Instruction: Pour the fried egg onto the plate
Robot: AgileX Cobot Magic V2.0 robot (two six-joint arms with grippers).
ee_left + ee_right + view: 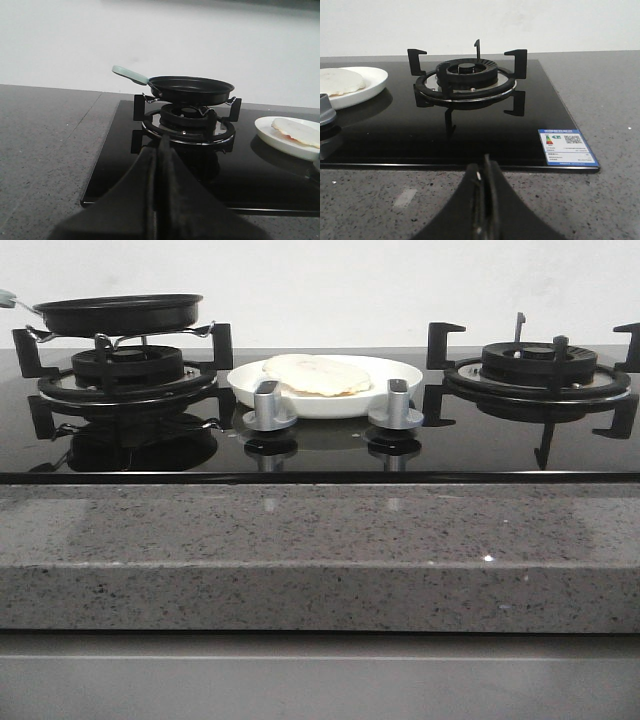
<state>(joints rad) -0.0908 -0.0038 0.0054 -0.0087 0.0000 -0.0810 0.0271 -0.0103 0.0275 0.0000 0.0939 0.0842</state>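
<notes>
Fried egg (318,375) lies flat on the plate (400,390), at two o'clock from the nearer left pincer (161,150); both pincers closed, empty

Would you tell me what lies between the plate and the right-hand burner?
In the right wrist view, only bare black glass cooktop separates the plate from the right burner; the front view agrees.

Right end effector (485,200) closed, over grey tabletop (600,100). Empty burner (466,80) ahead; fried egg (337,81) on plate (372,82); energy label (566,146).
</notes>
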